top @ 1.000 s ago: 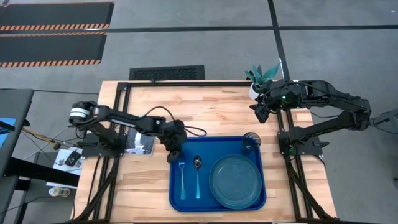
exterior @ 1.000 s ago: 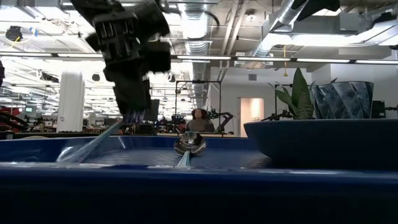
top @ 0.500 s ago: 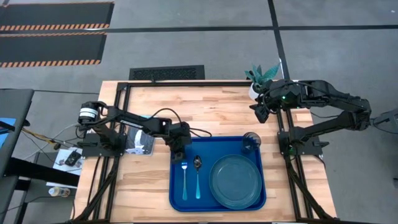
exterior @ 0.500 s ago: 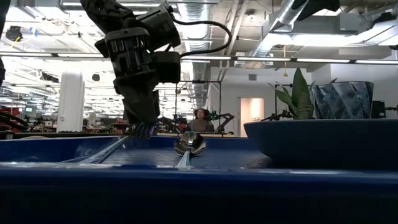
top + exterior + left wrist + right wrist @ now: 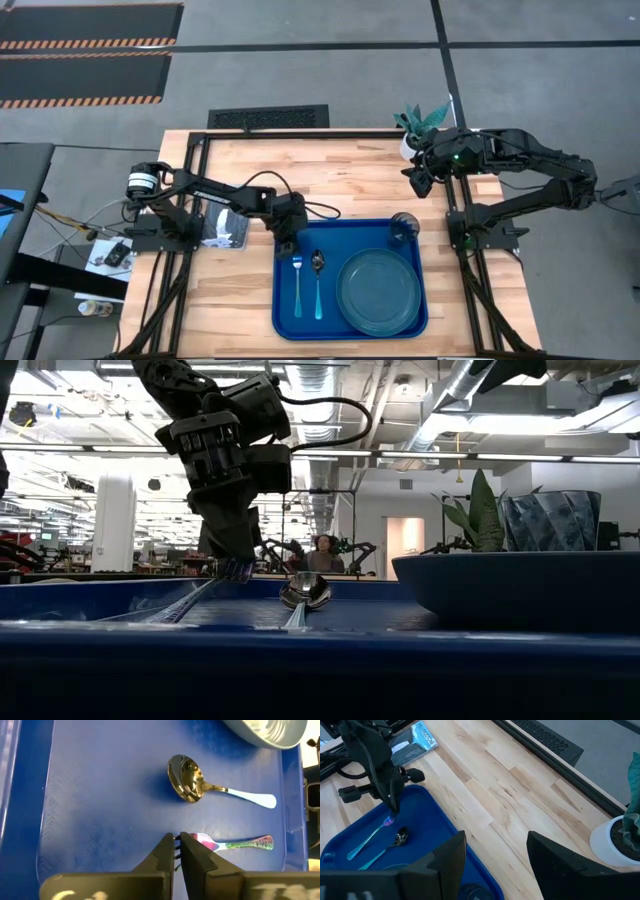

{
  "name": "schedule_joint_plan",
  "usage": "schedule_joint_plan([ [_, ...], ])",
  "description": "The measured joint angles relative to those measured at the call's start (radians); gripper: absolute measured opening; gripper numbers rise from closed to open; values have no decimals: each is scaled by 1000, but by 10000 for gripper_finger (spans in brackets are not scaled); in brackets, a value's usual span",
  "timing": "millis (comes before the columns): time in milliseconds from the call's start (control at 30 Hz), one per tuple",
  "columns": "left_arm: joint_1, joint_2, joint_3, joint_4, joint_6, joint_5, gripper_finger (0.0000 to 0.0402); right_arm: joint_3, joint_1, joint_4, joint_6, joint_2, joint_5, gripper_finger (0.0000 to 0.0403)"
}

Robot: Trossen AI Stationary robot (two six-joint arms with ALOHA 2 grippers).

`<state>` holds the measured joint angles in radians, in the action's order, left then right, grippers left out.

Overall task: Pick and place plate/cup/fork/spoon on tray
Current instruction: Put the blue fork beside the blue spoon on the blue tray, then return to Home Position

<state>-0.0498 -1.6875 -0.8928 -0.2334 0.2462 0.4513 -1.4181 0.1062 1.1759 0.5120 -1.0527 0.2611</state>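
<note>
Your fork (image 5: 296, 290) is tilted over the tray (image 5: 283, 318), its tined end raised, handle running toward the near edge and tines toward the far edge, in the tray's left part. In the left wrist view the fork (image 5: 235, 843) shows its tined end right at the tips of the left arm's fingers (image 5: 196, 855), which stand nearly closed with only a thin slit between them; they pinch the tines. The left gripper (image 5: 290, 247) hangs over the tray's far left corner, pointing down at the fork's head, and in the low view the left gripper (image 5: 235, 568) stops above the tray floor.

Just beside the fork, to its right, lies the spoon (image 5: 318, 283), parallel to it, bowl toward the far edge. The two do not touch. Next right, the plate (image 5: 378, 291) fills the tray's right part, and the cup (image 5: 403, 228) stands in the tray's far right corner, just beyond the plate's rim.

Your right gripper (image 5: 420, 179) waits well apart from the tray, raised over the far right of the wooden table (image 5: 340, 175), fingers (image 5: 447, 860) partly open and holding nothing. A white pot with a green plant (image 5: 418, 125) sits at the table's far right corner, near that arm. A dark booklet (image 5: 222, 228) lies on the table left of the tray.
</note>
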Motion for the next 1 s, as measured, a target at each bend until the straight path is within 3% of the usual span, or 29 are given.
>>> schedule_joint_plan([
  [533, 0, 0, 0, -4, -13, -31, 48, 0, 0, -1, 1, 0, 0, 232],
  [700, -23, 0, -1, 2, 56, -72, 53, 0, 0, -2, 2, 0, 0, 232],
  [867, -81, 0, -74, -80, 81, 15, 54, 0, 0, -7, -1, 0, 0, 232],
  [1000, -124, 0, -201, -235, 79, 31, 54, 0, 0, -37, -46, 0, 0, 232],
])
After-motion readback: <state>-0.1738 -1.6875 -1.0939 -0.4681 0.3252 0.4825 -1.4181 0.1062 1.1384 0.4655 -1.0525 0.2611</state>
